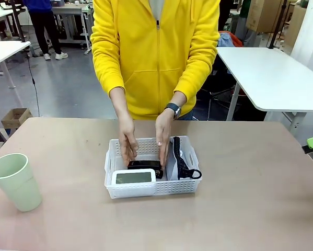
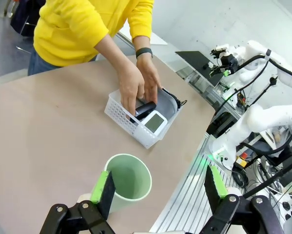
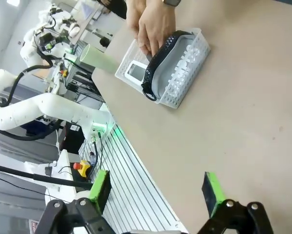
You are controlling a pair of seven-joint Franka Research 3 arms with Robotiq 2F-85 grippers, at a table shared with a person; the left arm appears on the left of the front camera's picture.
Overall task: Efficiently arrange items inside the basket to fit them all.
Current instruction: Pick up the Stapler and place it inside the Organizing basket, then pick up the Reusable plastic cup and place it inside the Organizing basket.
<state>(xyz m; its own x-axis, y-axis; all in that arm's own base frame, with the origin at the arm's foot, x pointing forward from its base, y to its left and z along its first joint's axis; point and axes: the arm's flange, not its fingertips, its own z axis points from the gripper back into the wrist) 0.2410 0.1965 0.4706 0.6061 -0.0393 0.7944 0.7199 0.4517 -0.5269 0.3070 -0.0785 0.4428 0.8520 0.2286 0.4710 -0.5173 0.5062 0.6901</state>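
- Left gripper (image 2: 159, 187) released; cup (image 1: 15, 180) upright on the desk (image 1: 240, 198), well left of the basket (image 1: 166, 187).
- Inside the basket: screen device (image 1: 133, 178) front-left, stapler (image 1: 144, 164) behind it under a person's hands (image 1: 127, 145), pouch (image 1: 173, 167) on edge at right.
- Right gripper (image 3: 156, 189) released, empty.

basket (image 1: 172, 187): pouch (image 1: 171, 167) on edge, device (image 1: 133, 178), stapler (image 1: 143, 164) inside | grn cup (image 1: 16, 180) upright outside

Grey workshop floor (image 1: 67, 89), white tables (image 1: 271, 78) at both sides, open cardboard box (image 1: 16, 117) on floor
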